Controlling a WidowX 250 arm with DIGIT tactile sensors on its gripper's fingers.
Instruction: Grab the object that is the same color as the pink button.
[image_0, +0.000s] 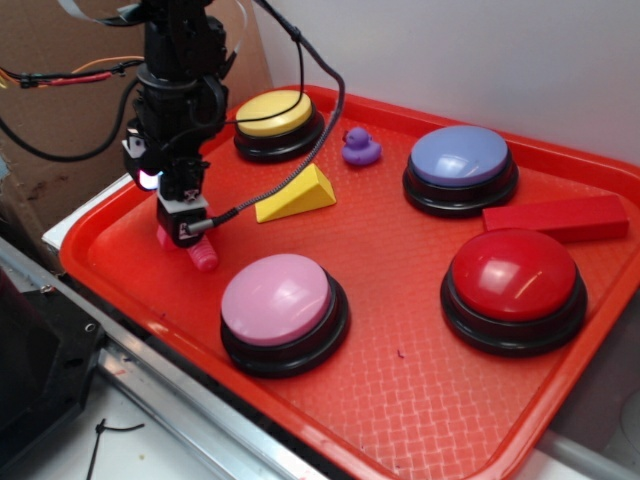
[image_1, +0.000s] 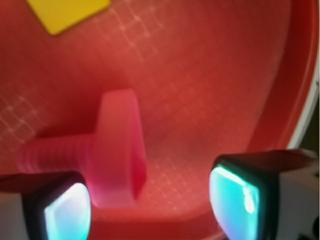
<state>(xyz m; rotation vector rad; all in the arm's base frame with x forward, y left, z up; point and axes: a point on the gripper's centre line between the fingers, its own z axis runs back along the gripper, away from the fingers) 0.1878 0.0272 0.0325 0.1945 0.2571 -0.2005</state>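
The pink toy bolt (image_0: 200, 254) lies on its side on the red tray (image_0: 400, 400) near the left rim, left of the pink button (image_0: 277, 298). My gripper (image_0: 180, 228) stands low right over the bolt. In the wrist view the bolt (image_1: 117, 150) shows a flat head and a ribbed shaft pointing left. My gripper (image_1: 150, 202) is open: the head sits just inside the left fingertip (image_1: 67, 210), with a wide gap to the right fingertip (image_1: 235, 197). Neither pad presses on it.
A yellow wedge (image_0: 295, 195) lies just right of the gripper, seen also in the wrist view as the yellow wedge (image_1: 67, 12). Beyond are a yellow button (image_0: 273, 115), purple duck (image_0: 360, 147), lavender-blue button (image_0: 459, 157), red button (image_0: 513, 275) and red block (image_0: 557, 217). The tray's left rim (image_1: 300, 100) is close.
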